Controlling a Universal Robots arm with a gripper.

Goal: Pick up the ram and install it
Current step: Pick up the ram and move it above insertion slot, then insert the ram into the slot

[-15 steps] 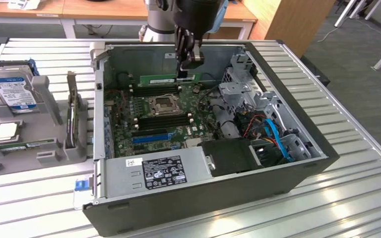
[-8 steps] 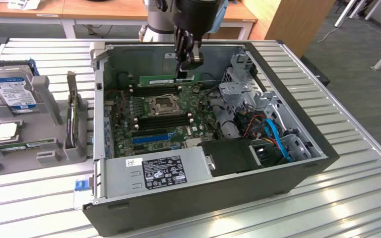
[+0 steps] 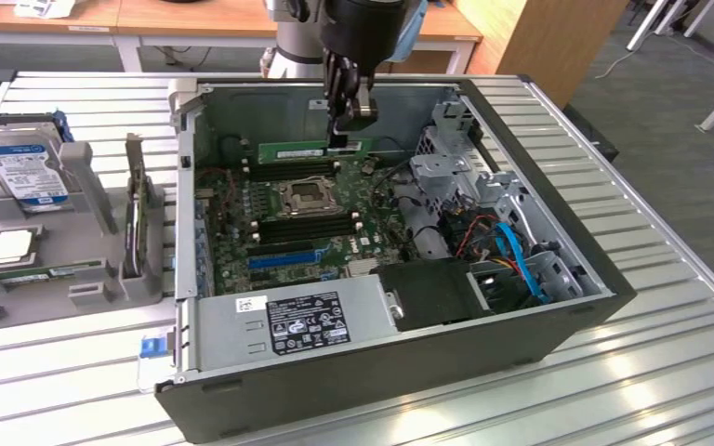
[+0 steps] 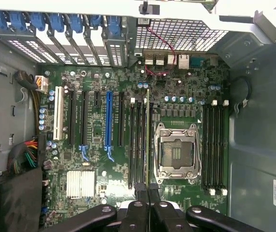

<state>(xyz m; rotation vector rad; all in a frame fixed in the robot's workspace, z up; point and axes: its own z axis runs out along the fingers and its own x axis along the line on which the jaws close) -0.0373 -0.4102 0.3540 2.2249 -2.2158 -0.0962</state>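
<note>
The arm (image 3: pixel 360 28) reaches straight down from above, wrist vertical. Its gripper (image 3: pixel 347 140) points downward, the two fingers (image 4: pixel 139 193) pinched nearly together on one end of the ram (image 3: pixel 289 150), held level on edge.

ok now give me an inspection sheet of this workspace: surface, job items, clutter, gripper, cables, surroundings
surface: slatted metal table carrying an open computer case.
job's things: the ram, a green stick on edge, held over the motherboard by the memory slots beside the processor socket; cannot tell whether it is seated.
clutter: grey parts tray with a hard drive, a processor chip and an upright dark card.
grippers: gripper shut on the ram near one end.
cables: blue and red cables inside the case, apart from the gripper.
surroundings: wooden desks behind the table.
</note>
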